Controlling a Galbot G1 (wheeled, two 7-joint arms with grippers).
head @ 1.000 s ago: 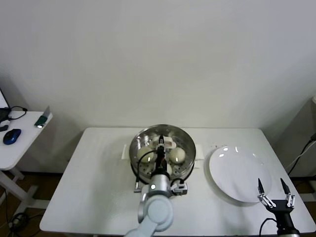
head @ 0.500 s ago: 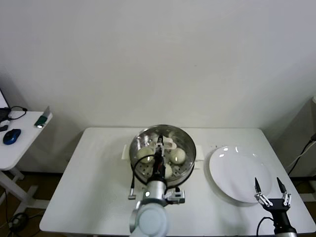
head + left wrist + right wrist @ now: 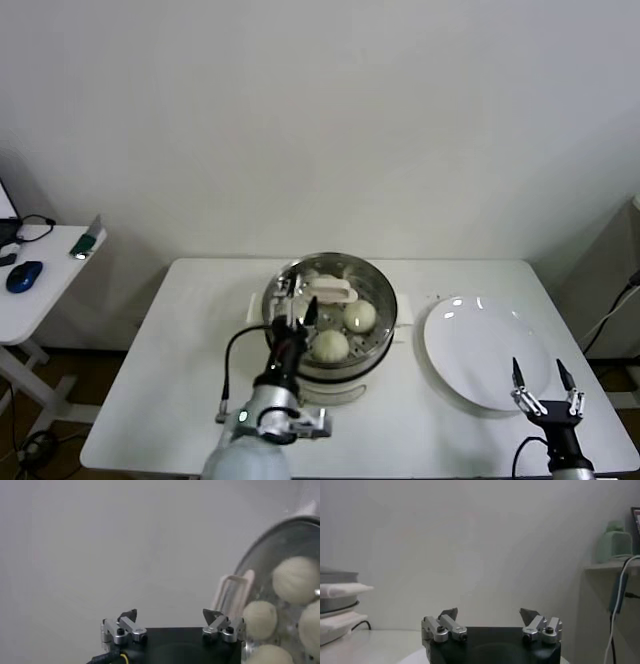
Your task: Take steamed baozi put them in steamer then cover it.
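Observation:
The steamer [image 3: 383, 300] stands mid-table with the cover on it; the cover's white handle [image 3: 331, 292] sits at its centre. Through the glass I see baozi [image 3: 360, 316], with another [image 3: 330, 346] near the front. My left gripper [image 3: 301, 306] is open and empty, above the steamer's front-left rim, clear of the handle. In the left wrist view this gripper [image 3: 170, 616] is open, with the handle [image 3: 233, 593] and several baozi [image 3: 296, 579] beyond its one finger. My right gripper [image 3: 540, 376] is open and empty at the front right; the right wrist view [image 3: 489, 614] shows the same.
A flat white plate [image 3: 480, 345] lies right of the steamer, under my right gripper. A side table with a blue mouse [image 3: 24, 276] stands at the far left. In the right wrist view the steamer's side [image 3: 337, 602] shows far off.
My left gripper has drawn back from the cover's handle, toward the front and left. The cover stays on the steamer. My right gripper moved slightly sideways.

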